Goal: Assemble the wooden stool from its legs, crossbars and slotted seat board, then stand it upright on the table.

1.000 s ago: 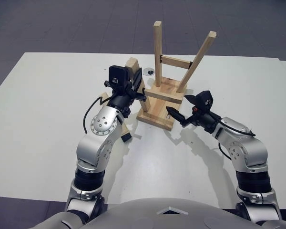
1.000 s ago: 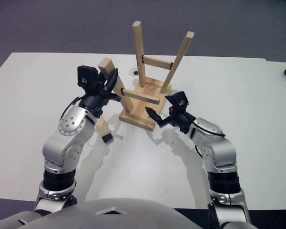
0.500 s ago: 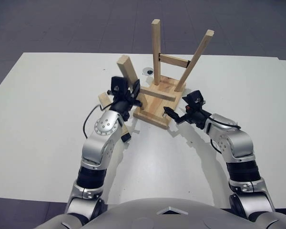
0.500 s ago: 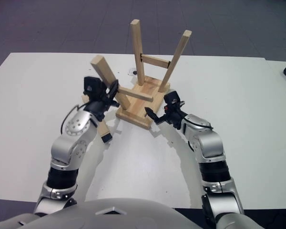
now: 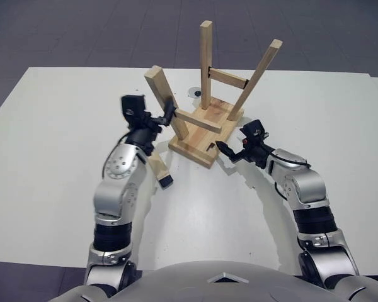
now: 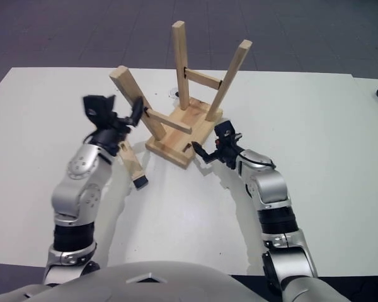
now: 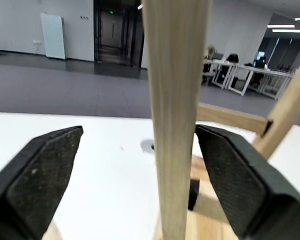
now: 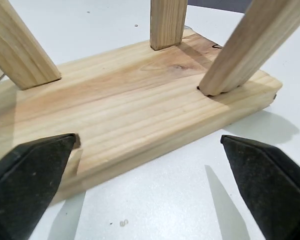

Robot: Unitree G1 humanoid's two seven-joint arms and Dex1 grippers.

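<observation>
1. On the table (image 5: 63, 126), the upturned seat board (image 5: 205, 141) holds three legs (image 5: 206, 63).
2. Left gripper (image 7: 139, 131) straddles one leg (image 7: 175, 100), fingers apart.
3. Right gripper (image 8: 149, 139) gapes at the board's edge.
4. A loose leg (image 5: 159, 170) lies half hidden behind the left arm.

I find nothing to read on the pale wooden seat board (image 5: 198, 143) or the white table (image 5: 63, 126). A small green lit sign (image 7: 110, 12) above the dark doorway (image 7: 112, 37) across the room is too small for me to make out.

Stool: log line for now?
stool inverted, three legs in | left gripper open around tilted leg | right gripper open at seat | spare leg on table
</observation>
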